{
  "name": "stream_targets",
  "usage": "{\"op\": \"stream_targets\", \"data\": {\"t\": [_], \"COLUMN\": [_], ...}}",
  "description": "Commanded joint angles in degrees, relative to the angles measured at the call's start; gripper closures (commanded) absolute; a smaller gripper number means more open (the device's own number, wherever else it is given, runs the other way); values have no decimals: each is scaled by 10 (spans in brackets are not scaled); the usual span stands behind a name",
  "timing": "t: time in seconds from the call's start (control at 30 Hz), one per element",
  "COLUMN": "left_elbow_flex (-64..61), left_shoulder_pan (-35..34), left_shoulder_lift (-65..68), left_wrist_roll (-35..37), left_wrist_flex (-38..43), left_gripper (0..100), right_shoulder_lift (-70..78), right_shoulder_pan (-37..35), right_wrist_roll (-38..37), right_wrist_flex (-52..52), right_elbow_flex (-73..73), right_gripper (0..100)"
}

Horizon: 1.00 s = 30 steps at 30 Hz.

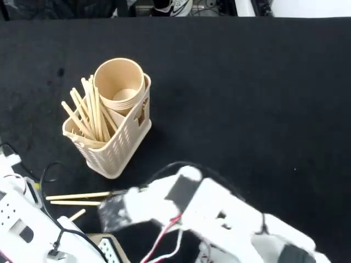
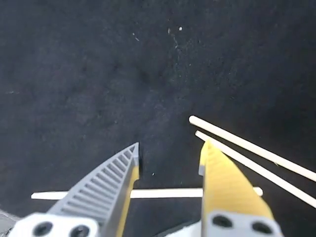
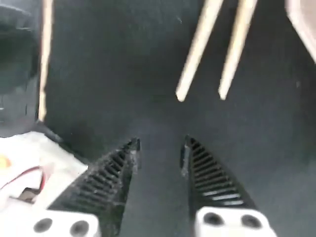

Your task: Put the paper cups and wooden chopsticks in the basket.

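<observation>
Down by the desk's [image 1: 247, 82] near edge, the right claw [image 3: 162, 142] hangs low over the black surface. Its two dark fingers are spread and nothing is between them. Just ahead of its tips lie the ends of two loose chopsticks [image 3: 200, 54], side by side and almost parallel, flat on the desk. The claw is not touching them.

The left claw [image 2: 170, 145], with one grey finger and one yellow, is over the near left corner, also spread and gripping nothing. A third chopstick [image 2: 168, 193] lies flat on the desk, crosswise behind its fingers. The loose pair runs off at a slant just beside the yellow finger.

A little beyond the pair, left of the desk's middle, the basket [image 1: 118, 150] stands upright, apart from both claws. A bundle [image 1: 88, 112] of chopsticks leans in its nearer, left part, with the tips sticking up past the rim. The cups [image 1: 120, 82], nested into one stack, stand mouth up in its farther end, and the top cup rises above the basket's wall.
</observation>
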State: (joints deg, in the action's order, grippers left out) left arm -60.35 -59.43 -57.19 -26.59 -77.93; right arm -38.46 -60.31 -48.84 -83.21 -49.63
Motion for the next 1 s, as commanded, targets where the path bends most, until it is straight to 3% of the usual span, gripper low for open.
{"op": "stream_targets", "data": {"t": [0.0, 0.4, 0.83, 0.97], "left_elbow_flex": [-58, -160, -186, -187], "left_shoulder_pan": [-5, -10, -10, -11], "left_shoulder_lift": [-4, -4, -5, -5], "left_wrist_roll": [-5, -4, -8, -9], "left_wrist_flex": [60, 140, 159, 159], "left_gripper": [797, 798, 801, 801], "right_shoulder_lift": [57, 218, 222, 223], "right_shoulder_pan": [-34, -33, -33, -33], "right_wrist_roll": [10, 39, 103, 104], "right_wrist_flex": [63, 265, 319, 325], "right_elbow_flex": [15, 5, 16, 15], "right_gripper": [847, 850, 845, 792]}}
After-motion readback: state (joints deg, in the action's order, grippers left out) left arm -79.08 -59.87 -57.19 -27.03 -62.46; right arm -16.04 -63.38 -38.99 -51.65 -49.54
